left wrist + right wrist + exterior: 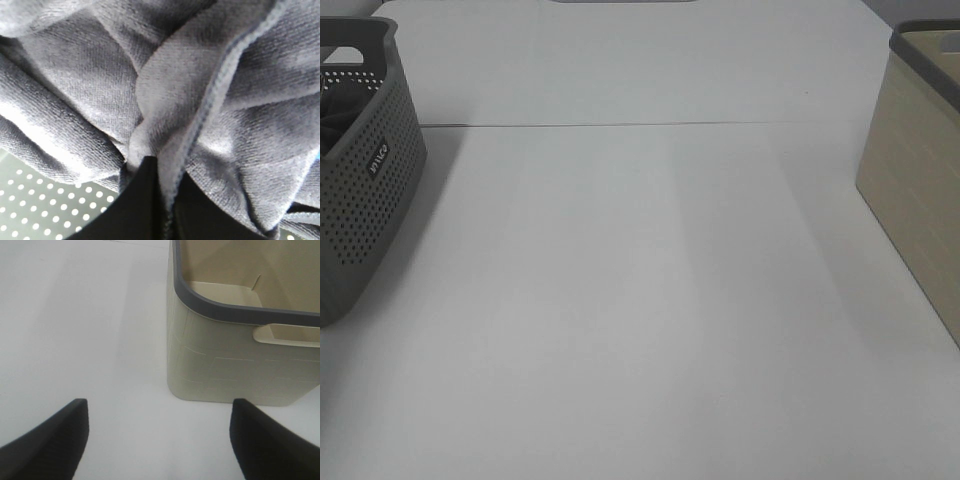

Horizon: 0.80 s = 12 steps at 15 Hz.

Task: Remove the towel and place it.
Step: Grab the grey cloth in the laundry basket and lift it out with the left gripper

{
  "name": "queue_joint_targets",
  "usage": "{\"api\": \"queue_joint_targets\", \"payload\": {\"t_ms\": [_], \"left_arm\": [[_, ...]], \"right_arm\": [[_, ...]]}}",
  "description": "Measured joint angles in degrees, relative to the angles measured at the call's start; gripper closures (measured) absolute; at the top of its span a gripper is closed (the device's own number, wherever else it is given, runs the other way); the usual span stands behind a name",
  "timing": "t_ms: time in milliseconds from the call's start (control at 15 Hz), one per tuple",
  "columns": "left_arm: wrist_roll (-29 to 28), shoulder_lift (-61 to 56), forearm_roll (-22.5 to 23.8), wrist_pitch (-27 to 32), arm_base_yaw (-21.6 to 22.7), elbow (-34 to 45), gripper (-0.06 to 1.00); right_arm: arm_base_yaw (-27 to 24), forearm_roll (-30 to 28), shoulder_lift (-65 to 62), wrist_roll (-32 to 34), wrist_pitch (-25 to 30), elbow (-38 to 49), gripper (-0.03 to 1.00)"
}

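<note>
One white table; left end effector clamped on towel, right end effector apart.

The towel is soft, fuzzy terry cloth with a stitched hem. The grey basket is matt perforated plastic. The beige bin is smooth, faintly embossed plastic. The table is smooth matt white. The right gripper is matt black, possibly rubbery.
</note>
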Motion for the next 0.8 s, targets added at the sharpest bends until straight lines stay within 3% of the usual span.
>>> {"api": "queue_joint_targets", "payload": {"t_ms": [267, 600, 800], "left_arm": [[-2.01, -1.2, 0.0, 1.38, -0.23, 0.0, 0.94], [-7.05, -12.89, -0.57, 1.38, -2.92, -0.11, 0.94], [-14.38, -23.84, -1.38, -2.46, -6.3, -0.11, 0.94]], "right_arm": [[0.0, 0.0, 0.0, 0.0, 0.0, 0.0, 0.21], [0.0, 0.0, 0.0, 0.0, 0.0, 0.0, 0.21], [0.0, 0.0, 0.0, 0.0, 0.0, 0.0, 0.21]]}}
